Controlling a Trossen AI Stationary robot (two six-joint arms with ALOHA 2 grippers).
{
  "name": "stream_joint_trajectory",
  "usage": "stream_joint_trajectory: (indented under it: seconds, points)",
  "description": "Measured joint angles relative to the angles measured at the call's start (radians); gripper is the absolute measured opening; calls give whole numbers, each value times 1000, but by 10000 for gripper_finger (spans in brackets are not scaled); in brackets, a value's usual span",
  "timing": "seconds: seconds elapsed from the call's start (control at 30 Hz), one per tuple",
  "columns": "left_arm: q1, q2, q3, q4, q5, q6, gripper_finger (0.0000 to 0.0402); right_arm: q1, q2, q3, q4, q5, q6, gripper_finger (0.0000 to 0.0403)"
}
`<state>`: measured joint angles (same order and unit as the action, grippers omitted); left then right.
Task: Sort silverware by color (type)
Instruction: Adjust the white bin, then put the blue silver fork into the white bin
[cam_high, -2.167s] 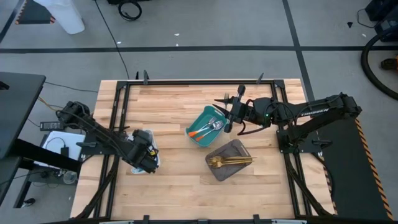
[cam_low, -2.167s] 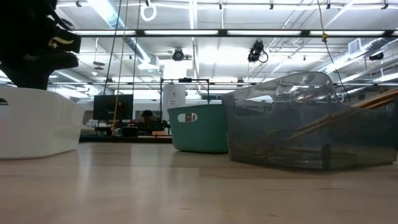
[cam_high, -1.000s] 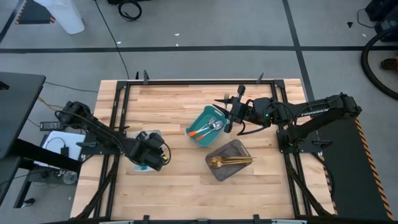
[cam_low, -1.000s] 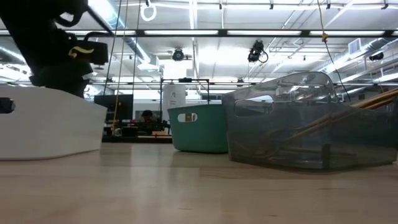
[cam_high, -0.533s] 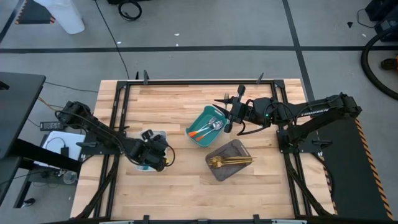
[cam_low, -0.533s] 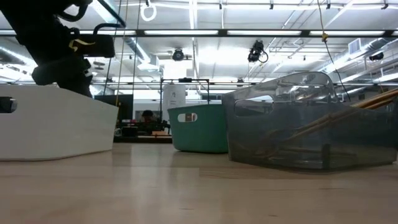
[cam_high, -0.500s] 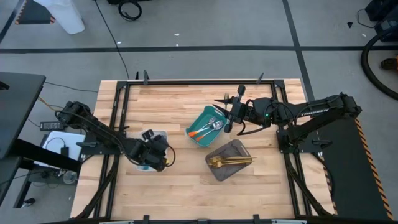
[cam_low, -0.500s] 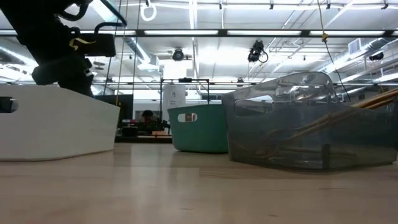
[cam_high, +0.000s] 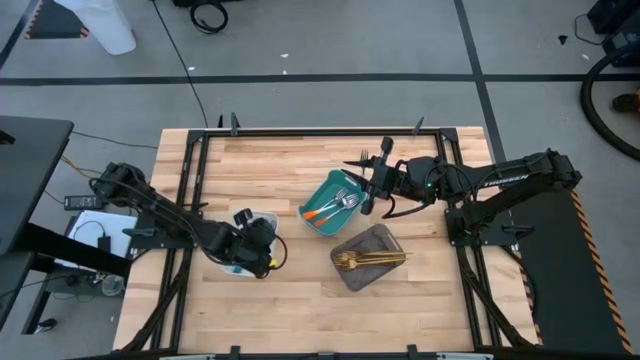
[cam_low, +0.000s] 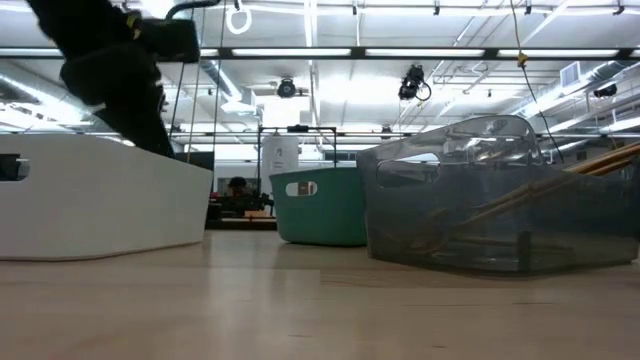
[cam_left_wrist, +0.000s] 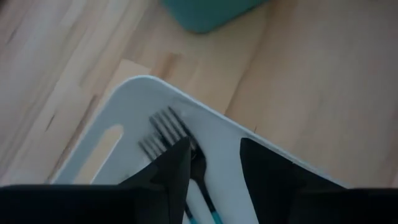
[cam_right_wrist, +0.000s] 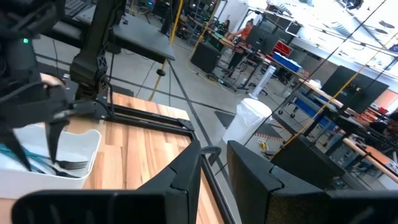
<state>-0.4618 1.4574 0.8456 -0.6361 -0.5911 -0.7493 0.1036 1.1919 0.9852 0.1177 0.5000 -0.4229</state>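
High view: left pincer (cam_high: 262, 250) hangs over white tray (cam_high: 262, 220) near tabletop (cam_high: 280, 300) left edge. Fingers (cam_left_wrist: 177, 171) stand apart, nothing gripped. Teal-handled forks (cam_left_wrist: 180, 149) lie inside white tray, right under fingers. Right pincer (cam_high: 362, 185) waits above teal tray (cam_high: 318, 192) near tabletop middle, fingers narrow, holding nothing. Orange-handled silverware (cam_high: 328, 210) lies in teal tray. Gold silverware (cam_high: 368, 260) lies in grey tray (cam_high: 385, 238), just beside teal tray, toward tabletop front edge.
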Motion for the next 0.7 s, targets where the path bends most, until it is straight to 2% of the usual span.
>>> stream_joint_trajectory:
  seconds: [0.07,0.17,0.27,0.47,0.7]
  points:
    - [0,0,50,-84,0,-56,149,0,0,0,0,-14,1,89]
    - [-9,0,94,-139,-40,-48,148,-3,9,0,7,-71,6,89]
    - [-45,0,98,-120,-107,74,148,-7,42,-1,31,-90,8,89]
    - [-96,0,96,-43,-173,309,148,-34,117,-1,46,-72,25,89]
    - [-90,-1,96,21,-146,501,148,-98,165,-1,14,-85,141,89]
